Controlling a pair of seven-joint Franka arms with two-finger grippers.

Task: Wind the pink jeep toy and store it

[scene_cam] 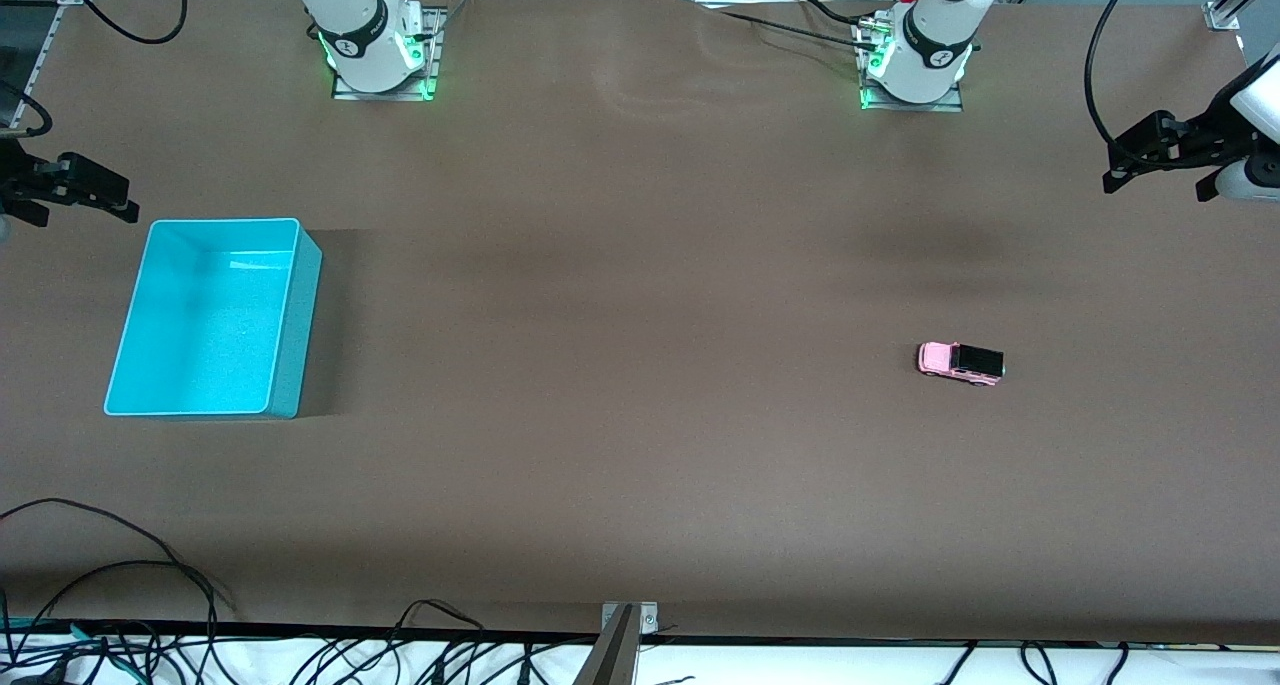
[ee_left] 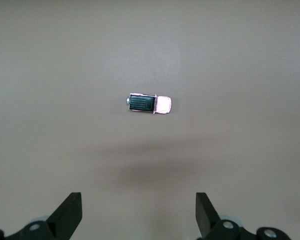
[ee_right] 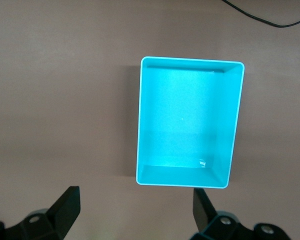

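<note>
Nothing done yet, operator; pink jeep toy [scene_cam: 960,362] sits on the table, well apart from the empty cyan bin [scene_cam: 298,315], toward the left arm's end; left gripper [ee_left: 139,216] high over the jeep, right gripper [ee_right: 136,214] high over the bin, both spread wide, holding nothing; you still have winding and storing.

jeep [scene_cam: 960,362]: on table [scene_cam: 640,265], left arm's end | bin [scene_cam: 212,317]: right arm's end, well apart
</note>
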